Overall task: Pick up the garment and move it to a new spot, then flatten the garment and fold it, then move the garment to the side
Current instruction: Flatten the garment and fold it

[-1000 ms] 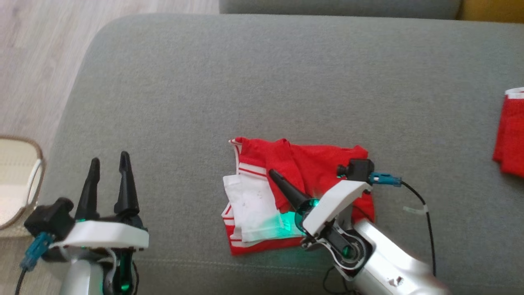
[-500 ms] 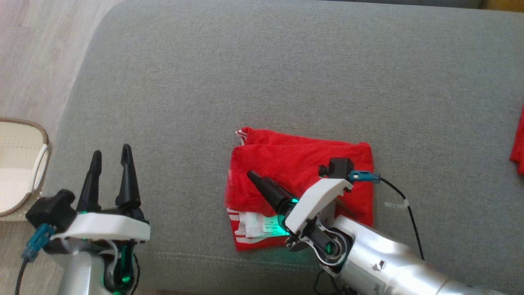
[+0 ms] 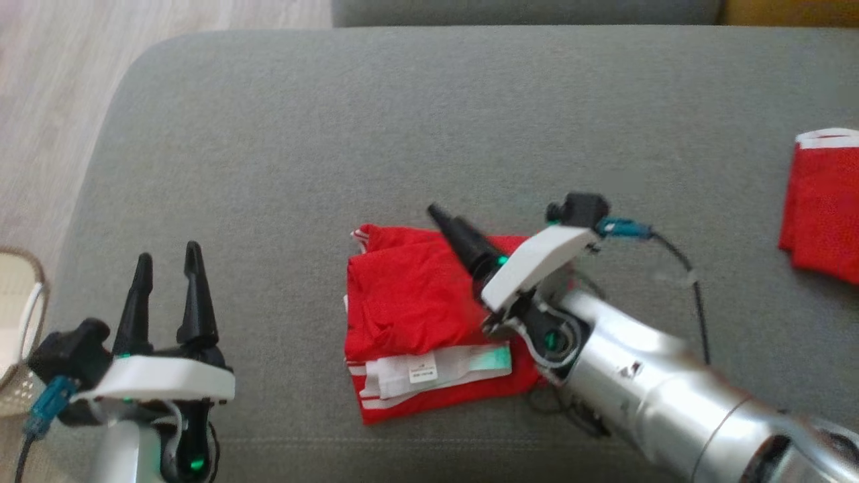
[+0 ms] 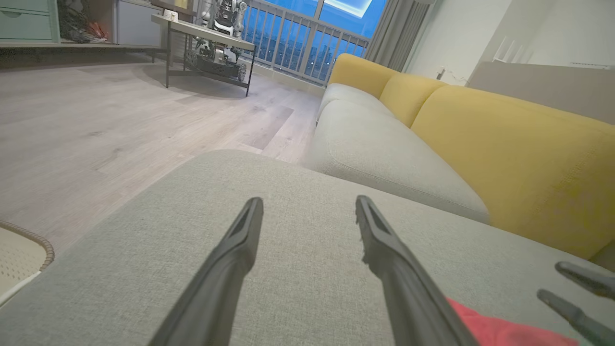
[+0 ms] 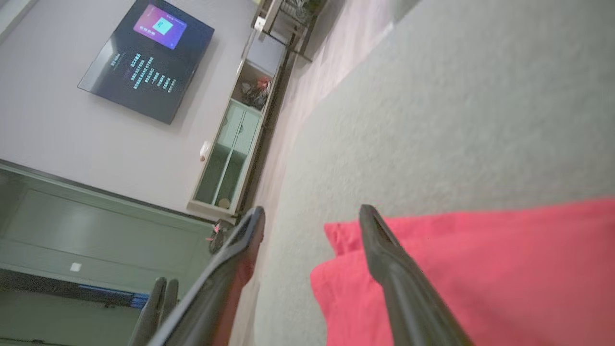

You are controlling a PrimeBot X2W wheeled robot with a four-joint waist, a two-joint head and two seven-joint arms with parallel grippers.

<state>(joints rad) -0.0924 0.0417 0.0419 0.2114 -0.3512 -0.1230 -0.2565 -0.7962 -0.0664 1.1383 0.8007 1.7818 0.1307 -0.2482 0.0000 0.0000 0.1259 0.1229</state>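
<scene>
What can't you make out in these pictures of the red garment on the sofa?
- Head view: right side of the red garment, hidden under the right forearm.
- Head view: print on its white label, too small.
- Head view: second red garment, cut by the right edge; basket, cut by the left edge.
- Right wrist view: TV screen text, blurred.

Lower right, the right arm (image 3: 644, 396) is a shiny silver tube with a white plate (image 3: 537, 265), long pointy black fingers (image 3: 463, 238), a small black camera (image 3: 582, 208), a blue plug (image 3: 621, 228), a thin black cable (image 3: 698, 308) and tiny green lights (image 3: 550, 341).
</scene>
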